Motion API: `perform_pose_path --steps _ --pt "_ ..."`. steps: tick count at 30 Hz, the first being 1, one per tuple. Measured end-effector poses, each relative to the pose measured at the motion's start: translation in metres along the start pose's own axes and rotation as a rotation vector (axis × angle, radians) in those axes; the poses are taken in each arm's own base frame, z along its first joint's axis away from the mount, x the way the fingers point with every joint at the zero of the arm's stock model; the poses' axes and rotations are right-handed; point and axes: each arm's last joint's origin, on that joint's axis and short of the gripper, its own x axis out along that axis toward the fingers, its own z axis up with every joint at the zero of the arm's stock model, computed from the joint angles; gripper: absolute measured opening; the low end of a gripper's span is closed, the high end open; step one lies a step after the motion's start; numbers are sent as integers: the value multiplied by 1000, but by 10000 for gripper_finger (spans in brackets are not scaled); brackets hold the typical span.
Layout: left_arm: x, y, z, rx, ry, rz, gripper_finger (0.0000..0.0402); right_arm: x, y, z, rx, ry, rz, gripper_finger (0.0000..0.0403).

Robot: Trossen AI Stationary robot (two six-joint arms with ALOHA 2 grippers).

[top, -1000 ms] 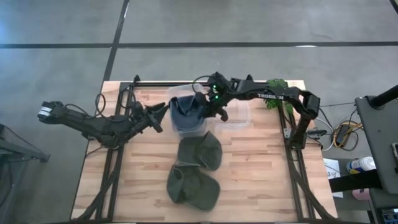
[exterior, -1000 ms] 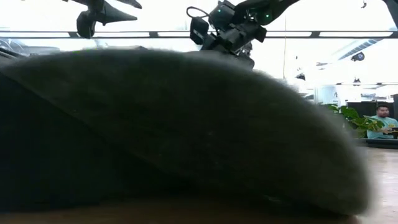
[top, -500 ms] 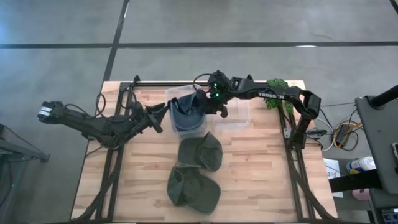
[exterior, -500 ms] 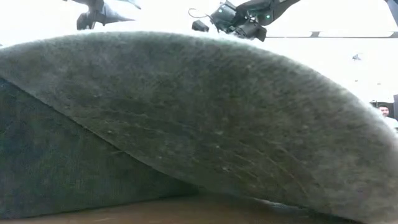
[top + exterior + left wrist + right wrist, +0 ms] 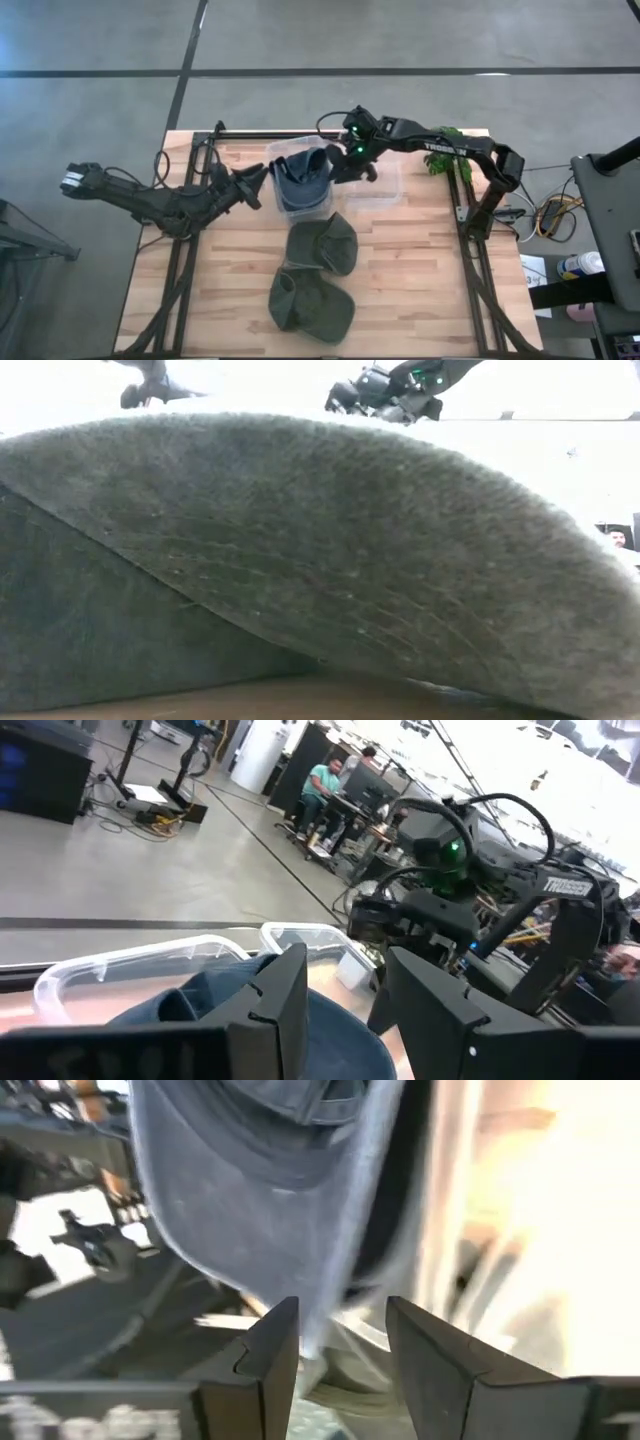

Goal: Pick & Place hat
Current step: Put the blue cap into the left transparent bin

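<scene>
My high camera looks straight down on the counter (image 5: 420, 270). My low one sits against a hat (image 5: 300, 560). Both wrist cameras share the bin (image 5: 130, 970) and blue hat (image 5: 260, 1190).

The high view is evenly lit from above, with only faint shadows cast on the wooden table (image 5: 400, 260); the low view is filled by a green hat (image 5: 300, 550) set close against the lens and rendered soft, while the room behind it is blown out to white; strong motion blur and glare are seen in the right wrist view; the left wrist view is overexposed toward the ceiling.
</scene>
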Motion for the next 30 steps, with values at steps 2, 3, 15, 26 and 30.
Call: perform_pose_path --steps 2,3,15,26,30 --pt "0 0 0 -2 -2 3 133 -6 -3 -1 -56 2 -22 148" --pt "0 0 0 -1 -2 4 133 -8 -3 -3 -83 -6 -34 148" --pt "-1 19 -22 18 147 122 133 6 -2 15 -220 -161 -48 120" --pt "-6 35 -33 -35 244 223 133 10 2 23 -296 -161 24 87" --pt "-8 41 -36 -37 283 256 133 2 3 18 -327 -143 27 102"
